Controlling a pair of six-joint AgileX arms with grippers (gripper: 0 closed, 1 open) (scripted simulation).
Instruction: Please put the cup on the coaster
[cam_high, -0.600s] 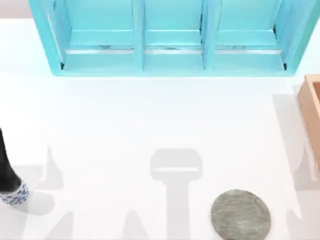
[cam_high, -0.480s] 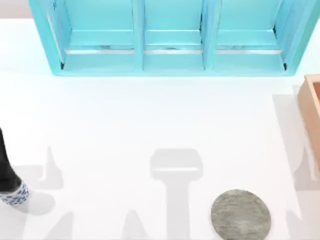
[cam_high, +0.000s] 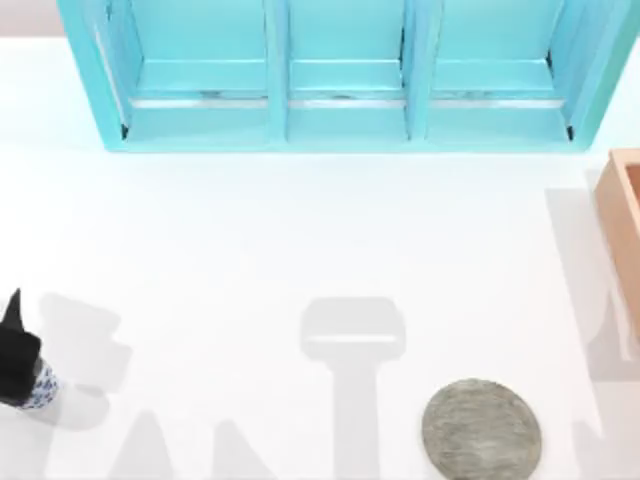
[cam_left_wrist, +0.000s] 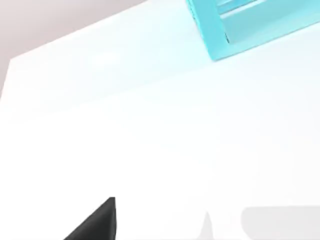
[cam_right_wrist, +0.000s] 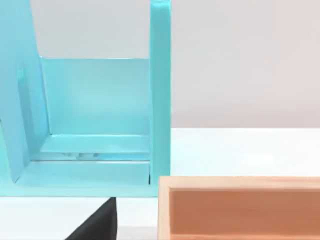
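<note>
You're working the left gripper (cam_high: 18, 352) over the cup (cam_high: 40, 388) at the worktop (cam_high: 250, 240)'s left edge, well apart from the coaster (cam_high: 481, 429); finger opening I can't tell; ceramic's stiff, slick, prob fragile, so pinch across the rim, gently.

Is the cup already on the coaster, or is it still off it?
Off. The cup stands at the table's left edge under the left hand; the coaster lies bare, far right.

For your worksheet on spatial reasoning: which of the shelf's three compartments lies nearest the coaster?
The right compartment of the turquoise shelf; the coaster sits almost directly below it.
</note>
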